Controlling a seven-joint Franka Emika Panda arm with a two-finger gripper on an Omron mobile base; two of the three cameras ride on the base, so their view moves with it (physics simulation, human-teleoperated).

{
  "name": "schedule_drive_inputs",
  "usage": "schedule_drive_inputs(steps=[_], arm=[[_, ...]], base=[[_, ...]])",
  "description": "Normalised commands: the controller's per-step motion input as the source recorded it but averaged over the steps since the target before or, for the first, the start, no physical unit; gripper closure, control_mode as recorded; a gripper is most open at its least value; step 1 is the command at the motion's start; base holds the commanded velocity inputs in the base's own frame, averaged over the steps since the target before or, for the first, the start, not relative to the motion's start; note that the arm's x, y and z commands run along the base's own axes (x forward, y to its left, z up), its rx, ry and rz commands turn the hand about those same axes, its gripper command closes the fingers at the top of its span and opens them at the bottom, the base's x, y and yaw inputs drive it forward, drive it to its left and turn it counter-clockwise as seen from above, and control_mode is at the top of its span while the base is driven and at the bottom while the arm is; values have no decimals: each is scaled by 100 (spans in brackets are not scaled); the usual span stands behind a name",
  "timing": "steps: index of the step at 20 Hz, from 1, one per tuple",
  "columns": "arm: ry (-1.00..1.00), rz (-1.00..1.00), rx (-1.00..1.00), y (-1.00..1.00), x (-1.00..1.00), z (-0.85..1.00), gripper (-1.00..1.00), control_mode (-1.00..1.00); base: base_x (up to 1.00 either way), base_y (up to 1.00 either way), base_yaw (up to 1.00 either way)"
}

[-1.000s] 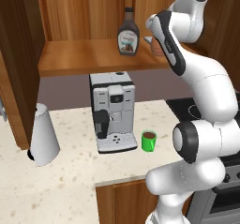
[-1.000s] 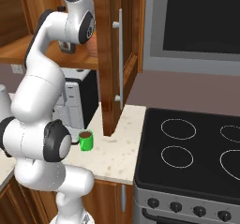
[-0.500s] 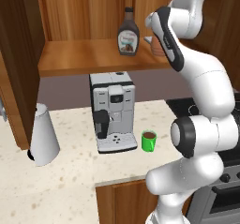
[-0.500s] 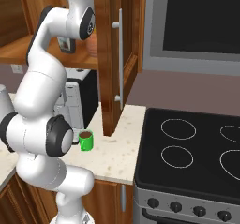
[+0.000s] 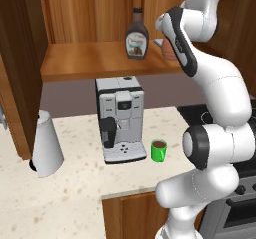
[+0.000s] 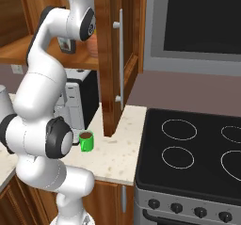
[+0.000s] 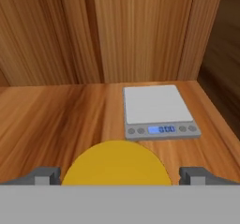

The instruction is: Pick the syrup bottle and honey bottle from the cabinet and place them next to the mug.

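Shelf clear left — scale (image 7: 159,110) behind honey bottle (image 7: 116,164).

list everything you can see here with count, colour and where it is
syrup bottle: 1, dark brown with black cap, on the cabinet shelf
honey bottle: 1, yellow lid, on the shelf between the fingertips
kitchen scale: 1, grey, on the shelf behind the honey bottle
cabinet: 1, warm brown wood, door open, above the counter
coffee machine: 1, grey and black, on the counter under the shelf
mug: 1, green, beside the coffee machine
kettle: 1, white, on the counter to the left
stove: 1, black top, right of the counter
gripper: 1, open, straddling the honey bottle
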Motion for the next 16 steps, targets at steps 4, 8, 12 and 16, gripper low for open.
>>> schedule_drive_inputs(steps=[4,8,12,16], arm=[[0,0,0,0,0,-1,-100,-100],[0,0,0,0,0,0,-100,-100],[0,0,0,0,0,0,100,-100],[0,0,0,0,0,0,100,-100]], base=[[0,0,0],[0,0,0],[0,0,0],[0,0,0]])
